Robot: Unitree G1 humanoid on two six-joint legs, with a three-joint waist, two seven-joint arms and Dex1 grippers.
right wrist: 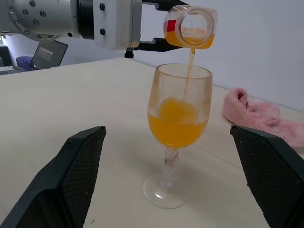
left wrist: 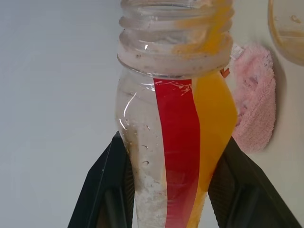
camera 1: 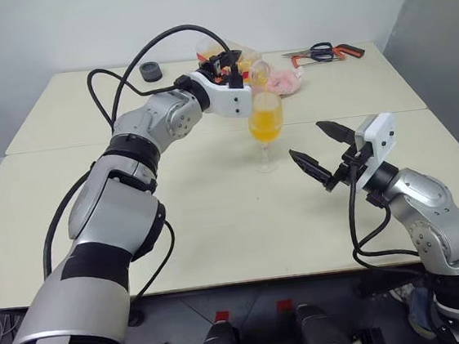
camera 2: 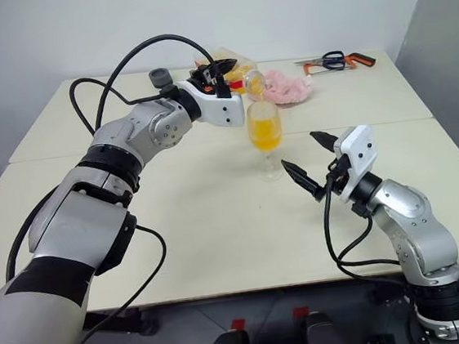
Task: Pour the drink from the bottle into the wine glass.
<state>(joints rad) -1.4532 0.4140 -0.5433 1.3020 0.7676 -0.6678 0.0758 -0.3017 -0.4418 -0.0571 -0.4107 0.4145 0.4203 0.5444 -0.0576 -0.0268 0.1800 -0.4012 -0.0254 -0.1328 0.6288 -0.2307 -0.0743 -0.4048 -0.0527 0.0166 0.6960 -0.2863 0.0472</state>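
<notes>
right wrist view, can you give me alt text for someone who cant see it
A tilted bottle, held by the left gripper, pours a thin stream of orange drink into a wine glass standing on a pale table. The right gripper is open in front of the glass; a pink cloth lies behind.

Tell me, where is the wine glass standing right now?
The wine glass stands upright near the middle of the table, under the tilted bottle in the left pincer, with the open right pincer beside it.
</notes>
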